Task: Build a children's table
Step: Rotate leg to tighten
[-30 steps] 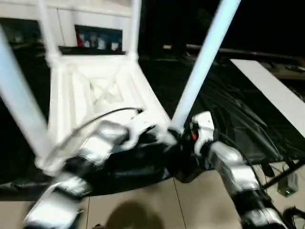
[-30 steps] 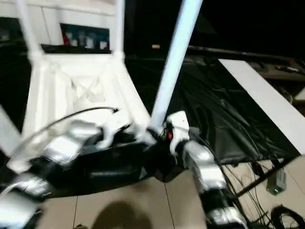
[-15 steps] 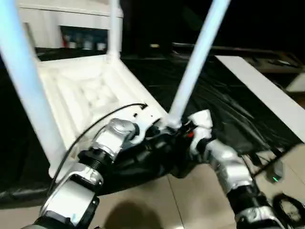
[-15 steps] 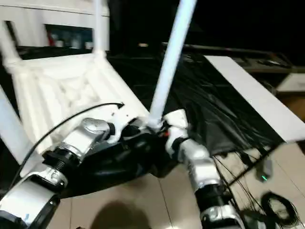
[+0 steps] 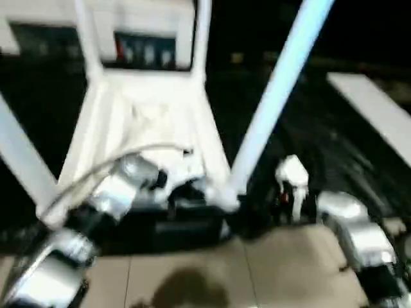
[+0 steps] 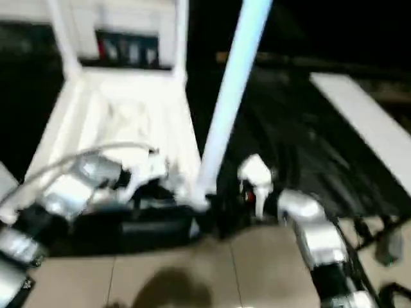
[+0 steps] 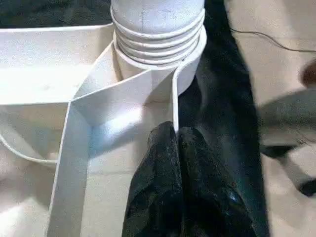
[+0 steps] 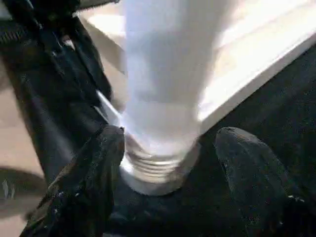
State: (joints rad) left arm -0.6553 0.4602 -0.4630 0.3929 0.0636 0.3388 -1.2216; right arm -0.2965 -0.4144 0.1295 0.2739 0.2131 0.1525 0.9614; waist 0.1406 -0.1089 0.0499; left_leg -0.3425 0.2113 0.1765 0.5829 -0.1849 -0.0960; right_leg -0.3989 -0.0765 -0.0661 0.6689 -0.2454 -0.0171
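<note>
Standing upturned, the children's table (image 5: 148, 128) shows four legs; left fingers (image 7: 168, 163) closed, right fingers (image 8: 98, 163) spread.

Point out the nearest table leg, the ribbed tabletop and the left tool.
nearest table leg (image 5: 273, 109), left eye view, mid-shaft.
ribbed tabletop (image 5: 151, 131), left eye view, underside centre.
left tool (image 7: 177, 143), left wrist view, shut fingertips.

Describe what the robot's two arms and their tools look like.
Both forearms are shiny silver with black joint bands. The left arm carries a thin pale cable arcing over it. The right arm ends in a white wrist housing with a small red mark. Each tool has two black, matte, rounded fingers, as on the left tool.
</note>
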